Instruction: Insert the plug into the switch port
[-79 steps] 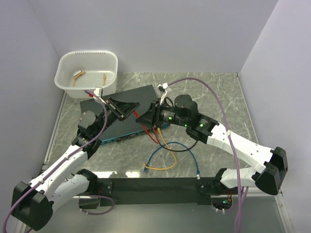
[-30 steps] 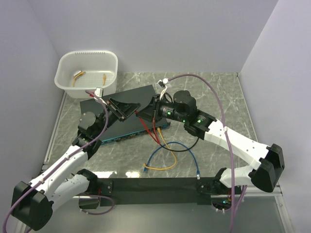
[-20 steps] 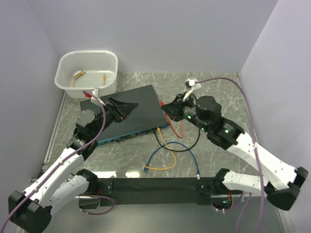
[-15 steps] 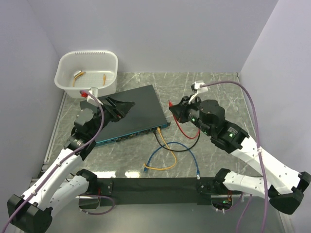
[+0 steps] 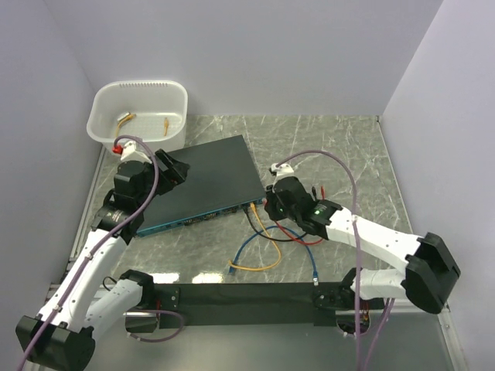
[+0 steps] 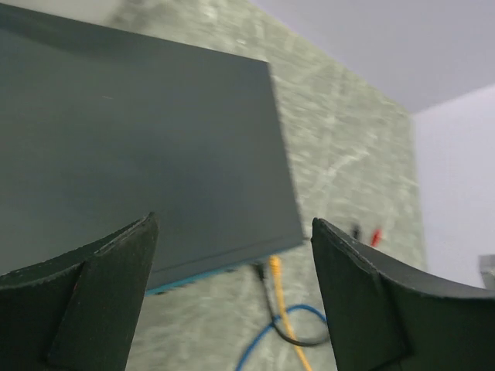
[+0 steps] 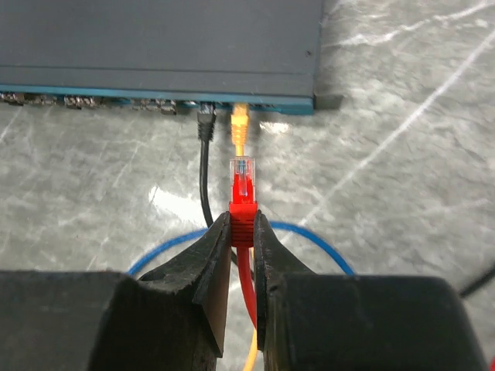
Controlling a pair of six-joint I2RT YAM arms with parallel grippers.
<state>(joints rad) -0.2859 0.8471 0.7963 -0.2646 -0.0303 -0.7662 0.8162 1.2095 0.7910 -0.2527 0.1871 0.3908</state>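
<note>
Your right fingers [image 7: 210, 259] are pinching the red plug [image 7: 242, 185] by its boot. Its clear tip points at the teal-blue face [image 7: 116, 91] of the black switch [image 5: 205, 178]. The plug hangs above the counter [image 5: 340, 154], near that face but not touching it, and is lined up almost with the yellow plug [image 7: 240, 120] already seated there. Just beside the yellow plug, toward the counter's left edge, a black plug [image 7: 205, 124] sits in the neighbouring socket. The rest of the switch ports [image 7: 77, 100] run along the face toward that same edge. Near the switch's end corner you cannot tell which sockets are free.

Your left fingers [image 6: 100, 294] are spread wide with nothing between them, hovering over the switch's flat top near its far left corner.

The switch lies askew on the left half of the counter, with its port face turned toward the near edge. A white tub [image 5: 139, 116] sits in the counter's far left corner, just beyond the switch, with a couple of small tan pieces [image 5: 126, 118] inside. A blue cable [image 5: 311, 259], a yellow cable [image 5: 251, 268], a black cable [image 5: 294, 238] and a red cable [image 5: 317, 241] lie on the counter between the switch and the near edge.
</note>
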